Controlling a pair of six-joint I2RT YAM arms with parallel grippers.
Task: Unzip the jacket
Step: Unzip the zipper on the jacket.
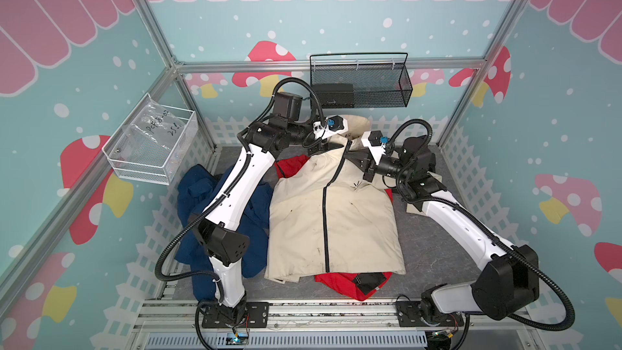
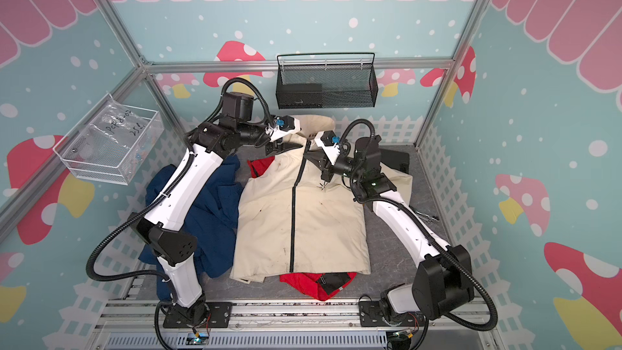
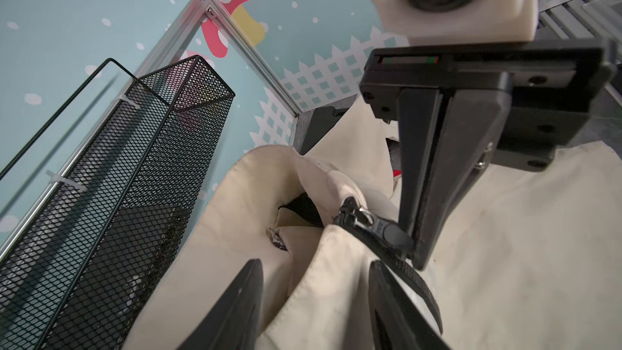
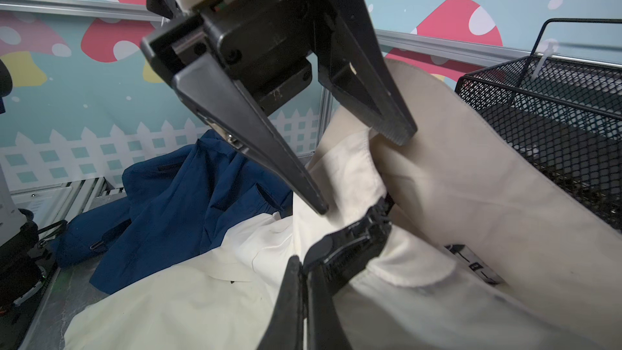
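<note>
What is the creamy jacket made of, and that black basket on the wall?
The cream jacket looks like matte woven cloth, maybe cotton: it folds softly and shows stitched seams. The black basket looks like painted metal mesh on a wire frame: you see through its tiny diamond holes.

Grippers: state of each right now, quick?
Left gripper: fingers astride the jacket collar; clamped or not, cannot tell.
Right gripper: closed on the zipper pull.
</note>
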